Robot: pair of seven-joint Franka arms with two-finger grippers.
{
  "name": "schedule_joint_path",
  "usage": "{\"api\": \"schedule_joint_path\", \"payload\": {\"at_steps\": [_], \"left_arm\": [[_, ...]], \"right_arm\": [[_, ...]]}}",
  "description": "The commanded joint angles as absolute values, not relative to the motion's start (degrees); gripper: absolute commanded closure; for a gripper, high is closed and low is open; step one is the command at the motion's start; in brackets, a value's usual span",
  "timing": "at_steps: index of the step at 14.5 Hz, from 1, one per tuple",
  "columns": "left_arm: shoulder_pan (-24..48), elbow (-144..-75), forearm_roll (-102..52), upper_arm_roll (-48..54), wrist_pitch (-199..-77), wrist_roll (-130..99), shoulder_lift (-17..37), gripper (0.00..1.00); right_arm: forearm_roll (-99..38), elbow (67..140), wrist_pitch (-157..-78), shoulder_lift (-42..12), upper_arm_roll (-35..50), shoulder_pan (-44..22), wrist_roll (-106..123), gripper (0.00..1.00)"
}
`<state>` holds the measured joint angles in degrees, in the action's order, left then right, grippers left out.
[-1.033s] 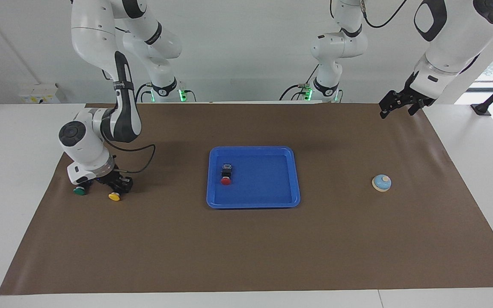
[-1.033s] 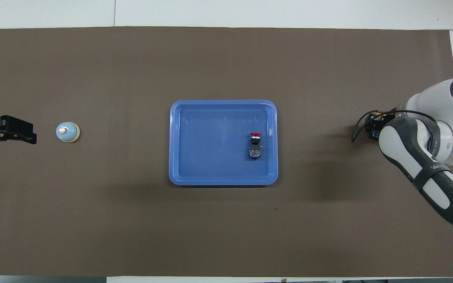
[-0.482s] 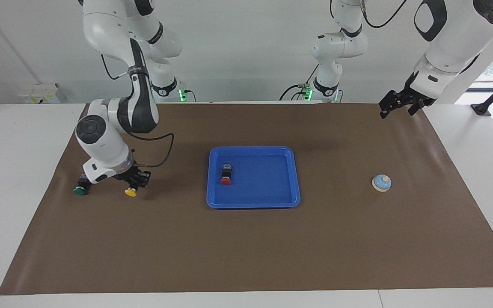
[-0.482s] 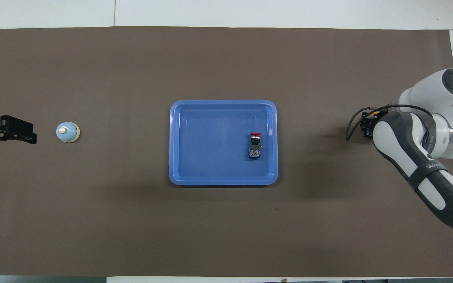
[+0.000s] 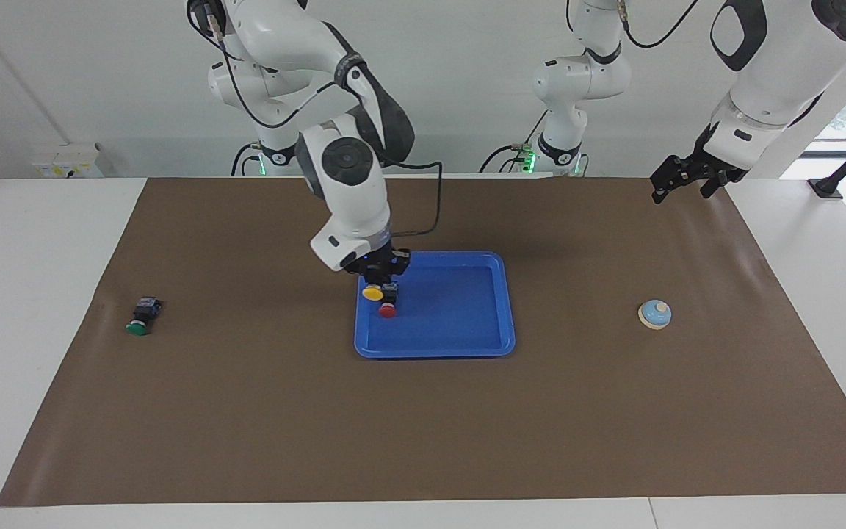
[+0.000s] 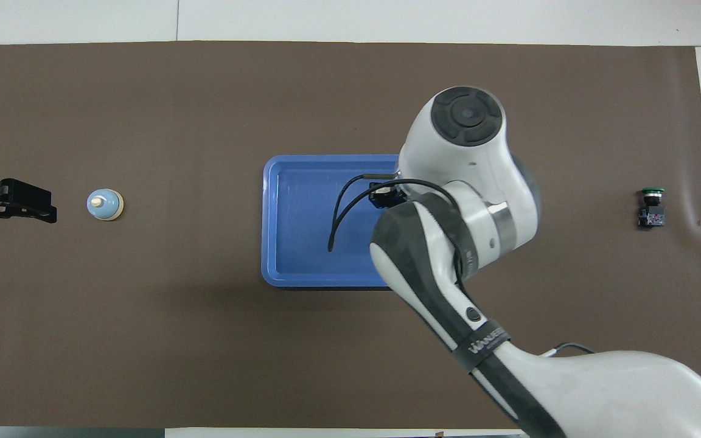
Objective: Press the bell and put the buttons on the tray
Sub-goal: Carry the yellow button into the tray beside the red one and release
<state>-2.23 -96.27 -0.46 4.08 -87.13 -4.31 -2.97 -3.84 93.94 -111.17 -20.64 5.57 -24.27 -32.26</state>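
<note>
The right hand is seen clamped on the yellow button, which is held in the air over the tray at the corner toward the right arm's end of the desk. The yellow cap points away from the robots. In the overhead view the right arm's wrist covers the hand and that end of the tray, so the grip is read from the facing view alone.

The red button lies inside the tray, just beside the held yellow button and partly screened by it; contact between the two cannot be told.

The green button lies on the brown mat toward the right arm's end of the desk, well apart from the tray, on its side with the cap away from the robots.

The bell stands upright on the mat toward the left arm's end, well apart from the tray.

The left hand is held in the air over the mat's edge at its own end, fingers spread and nothing between them; this arm waits.
</note>
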Motion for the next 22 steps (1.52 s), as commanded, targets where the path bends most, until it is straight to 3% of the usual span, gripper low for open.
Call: {"api": "schedule_joint_path", "payload": {"at_steps": [1,5,12,13,14,18,22], "left_arm": [[-2.5,-95.4,-1.1,4.1,-86.0,-4.5,-2.9,0.00],[-2.5,-95.4,-1.1,4.1,-86.1,-4.6,-2.9,0.00],[-2.5,-95.4,-1.1,4.1,-86.1,-4.6,-2.9,0.00],[-2.5,-95.4,-1.1,4.1,-86.0,-4.6,-2.9,0.00],[-2.5,-95.4,-1.1,4.1,-86.0,-4.5,-2.9,0.00],[-2.5,-95.4,-1.1,4.1,-86.0,-4.5,-2.9,0.00],[-2.5,-95.4,-1.1,4.1,-86.1,-4.5,-2.9,0.00]], "right_arm": [[-4.6,92.7,-116.7,-25.4,5.1,-28.9,-34.5,1.00],[-4.2,98.2,-124.6,-26.6,5.1,-31.5,-33.8,1.00],[-4.3,104.7,-129.5,-24.9,5.1,-31.5,-34.7,1.00],[-4.3,104.7,-129.4,-24.9,5.1,-31.5,-35.5,0.72],[-4.4,104.3,-128.9,-24.9,5.1,-31.5,-37.0,0.01],[-4.4,101.5,-119.8,-21.7,4.0,-28.1,-41.8,0.00],[-4.1,100.7,-110.2,-14.2,3.6,-14.5,-33.6,0.00]]}}
